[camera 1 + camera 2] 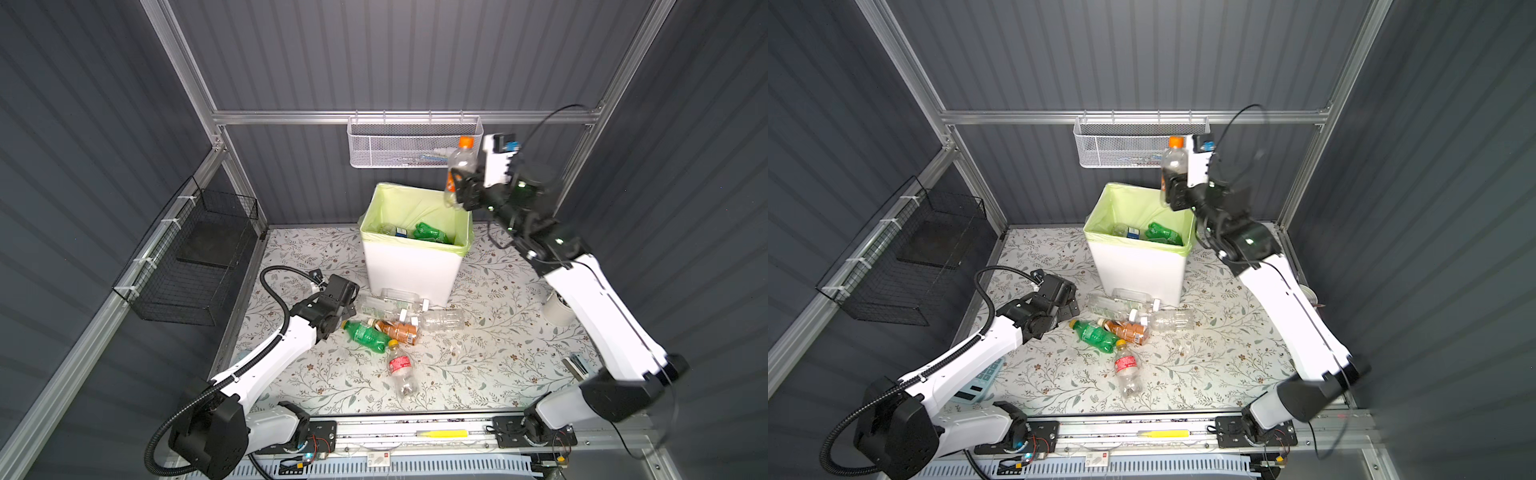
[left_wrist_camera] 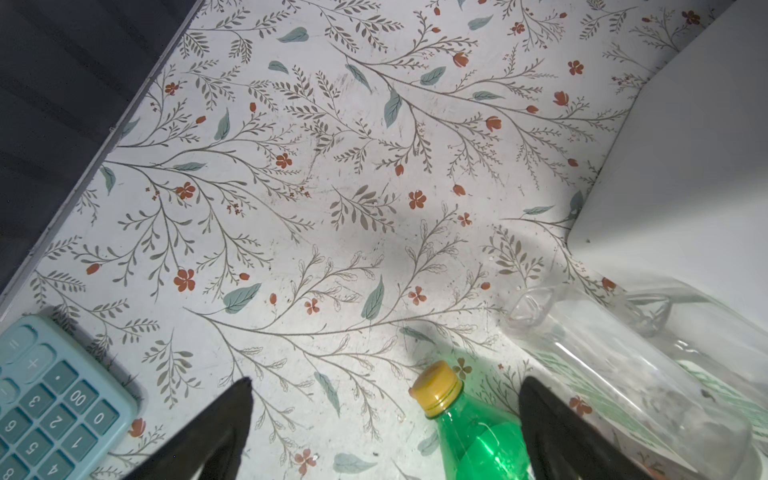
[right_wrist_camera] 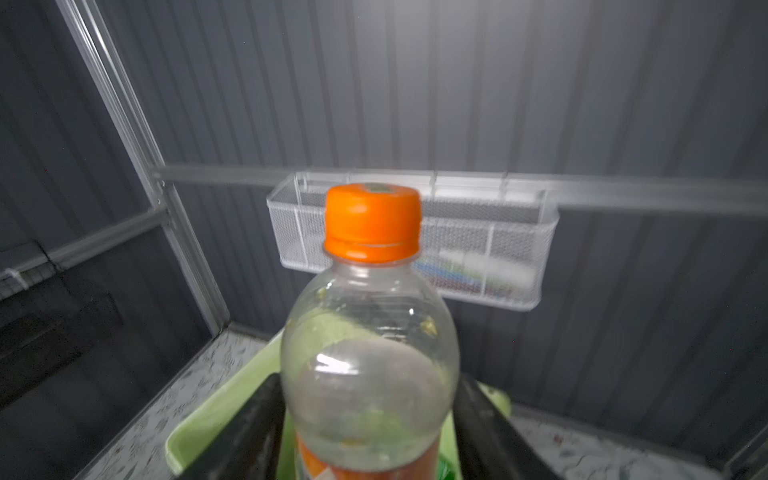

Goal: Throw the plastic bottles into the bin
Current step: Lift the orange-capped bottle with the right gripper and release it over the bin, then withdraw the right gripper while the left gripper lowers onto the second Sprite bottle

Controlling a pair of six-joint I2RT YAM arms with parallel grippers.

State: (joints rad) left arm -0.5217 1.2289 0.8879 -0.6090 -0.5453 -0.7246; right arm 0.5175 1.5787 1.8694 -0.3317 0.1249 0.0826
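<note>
My right gripper [image 1: 459,189] [image 1: 1173,189] [image 3: 368,380] is raised over the far right corner of the bin [image 1: 411,270], a white bin with a lime bag. A clear bottle with an orange cap [image 1: 459,166] [image 3: 370,332] stands upright between its fingers, and thin strips of green bag show on both sides of the bottle's body. The bin holds a green bottle [image 1: 430,232] and a blue-labelled one [image 1: 399,231]. My left gripper [image 1: 345,311] [image 2: 386,382] hangs open low over the mat, with the yellow-capped green bottle [image 1: 368,334] [image 2: 478,436] below its fingertips, untouched. Brown-labelled [image 1: 399,330], red-labelled [image 1: 400,368] and clear bottles [image 1: 442,319] lie nearby.
A white mesh basket [image 1: 415,145] hangs on the back rail and a black wire basket [image 1: 195,257] on the left wall. A white cup [image 1: 557,309] stands under my right arm. A teal calculator [image 2: 50,399] [image 1: 980,382] lies under my left arm.
</note>
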